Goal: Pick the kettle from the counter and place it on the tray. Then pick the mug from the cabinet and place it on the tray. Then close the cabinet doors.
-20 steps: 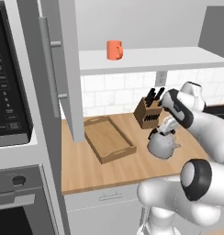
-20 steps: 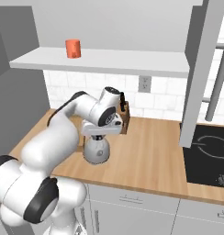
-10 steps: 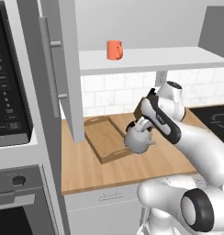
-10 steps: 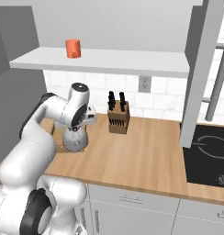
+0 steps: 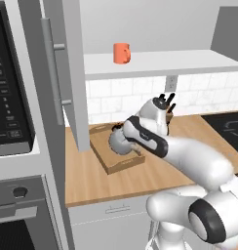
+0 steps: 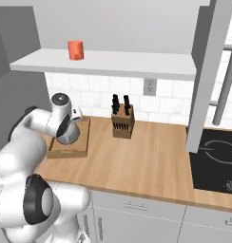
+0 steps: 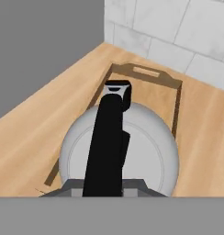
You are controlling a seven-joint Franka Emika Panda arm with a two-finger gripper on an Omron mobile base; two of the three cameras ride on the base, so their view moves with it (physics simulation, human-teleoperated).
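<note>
My gripper (image 5: 128,138) is shut on the dark top handle (image 7: 109,137) of the silver-grey kettle (image 5: 118,142). It holds the kettle low over the wooden tray (image 5: 109,165), at the left end of the counter (image 5: 87,180). In the hand view the kettle's dome (image 7: 153,142) lies inside the tray's rim (image 7: 177,92); I cannot tell whether it touches the tray floor. The orange mug (image 5: 122,52) stands on the white shelf of the cabinet (image 5: 160,62). Both cabinet doors are swung open: the left one (image 5: 67,73) and the right one (image 6: 210,71).
A knife block (image 6: 122,122) stands against the tiled wall, right of the tray (image 6: 74,150). A black cooktop (image 6: 217,159) lies at the counter's right end. The black oven column (image 5: 11,97) rises left of the counter.
The arm has swung left with the kettle, from beside the knife block to over the tray. The mug and the doors have not moved.
</note>
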